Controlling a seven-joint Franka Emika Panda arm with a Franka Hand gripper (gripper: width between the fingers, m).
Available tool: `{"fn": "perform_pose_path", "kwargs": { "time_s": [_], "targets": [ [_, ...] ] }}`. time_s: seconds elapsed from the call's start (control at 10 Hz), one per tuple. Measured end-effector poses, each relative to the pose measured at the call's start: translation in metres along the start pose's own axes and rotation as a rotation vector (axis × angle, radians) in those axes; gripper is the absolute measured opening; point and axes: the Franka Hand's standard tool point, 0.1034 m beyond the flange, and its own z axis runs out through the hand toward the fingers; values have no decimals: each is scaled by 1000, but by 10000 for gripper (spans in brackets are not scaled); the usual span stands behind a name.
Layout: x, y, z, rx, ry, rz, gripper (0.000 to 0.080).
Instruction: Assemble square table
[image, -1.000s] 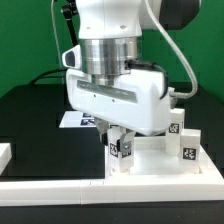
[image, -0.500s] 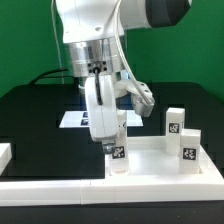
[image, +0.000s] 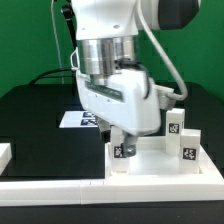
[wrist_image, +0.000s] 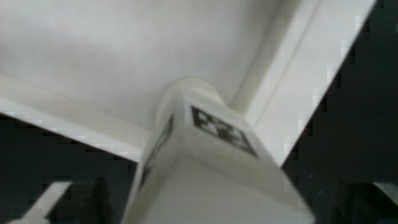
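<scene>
You have the black table (image: 30, 120) as the largest surface, with the white border rail (image: 60, 186) running along its near edge. On it, toward the exterior view's right, lies the square tabletop (image: 160, 160), a white slab with a raised rim. The arm's white wrist housing (image: 120, 95) hangs over the slab's corner on the exterior view's left. Behind it, the marker board (image: 72, 119) lies flat on the table. Four legs stand upright on the slab: one leg (image: 121, 152) at the near corner on the exterior view's left, directly under the gripper (image: 122, 138), one behind it, and two more legs (image: 177, 123) (image: 188, 143) close together at the exterior view's right. In the wrist view you see that corner leg (wrist_image: 205, 150) end-on with its tag, the slab's rim (wrist_image: 294, 70) beside it. The fingers flank the leg's top and stand apart from it.
</scene>
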Motion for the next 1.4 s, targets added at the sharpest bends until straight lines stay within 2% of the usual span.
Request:
{"fn": "perform_pose_path", "kwargs": {
  "time_s": [0.3,0.5,0.6,0.8,0.9,1.0,1.1,1.2,1.4],
  "targets": [
    [2,0,0,-4,3,-192,648],
    [0,-2,-2,-22,30,-615,648],
    [0,-1,-2,-27,24,-705,648],
    [0,-1,-1,-26,24,-695,648],
    [0,-1,-1,-27,24,-696,521],
    [0,-1,-1,-24,23,-647,521],
    [-1,-1,-1,-22,23,-579,381],
    [0,-1,-1,-21,23,-537,288],
    [1,0,-1,-19,24,-378,288]
  ]
}}
